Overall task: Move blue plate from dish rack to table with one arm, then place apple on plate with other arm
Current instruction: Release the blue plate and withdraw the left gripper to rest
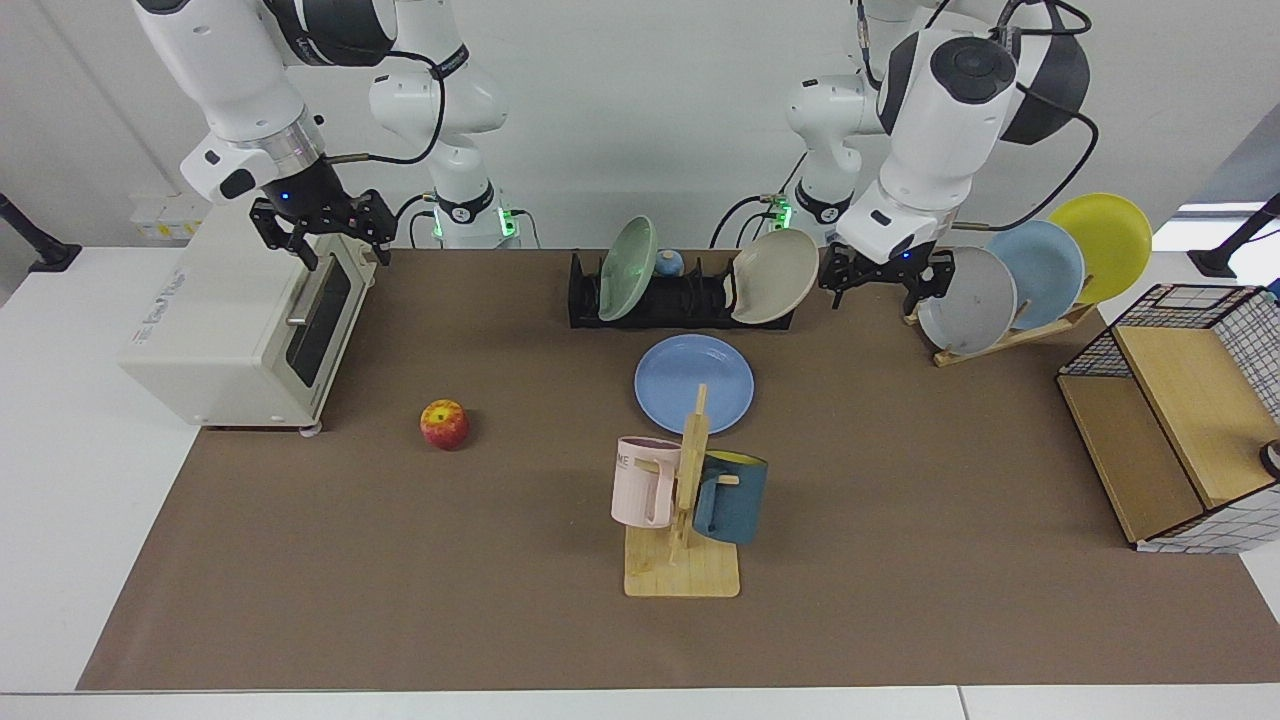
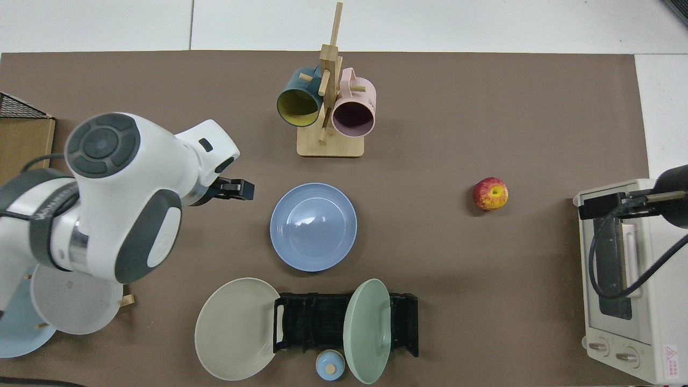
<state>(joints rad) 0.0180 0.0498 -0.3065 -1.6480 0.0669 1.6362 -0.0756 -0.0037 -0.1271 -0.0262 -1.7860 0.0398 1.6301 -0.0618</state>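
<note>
The table (image 1: 900,560) carries everything, and the blue plate (image 1: 694,384) serves as the landmark: it lies flat on the brown mat, just in front of the dish rack (image 1: 660,300) and clear of its slots, so the first half of the task looks done. The left gripper (image 1: 884,284) hangs raised, beyond the plate towards the wooden plate rack, fingers spread and holding nothing. The right gripper (image 1: 322,232) hovers over the toaster oven (image 1: 240,330), well apart from the plate on the opposite side, fingers parted and empty. The apple (image 1: 444,424) sits on the mat between plate and toaster oven, stem up, nearer the oven. Seen from above, the apple (image 2: 490,193) lies roughly level with the plate (image 2: 313,226). The right arm is clearly the nearer one, so the pick-up should fall to it: down and inward to the apple, then onward to the plate.
</note>
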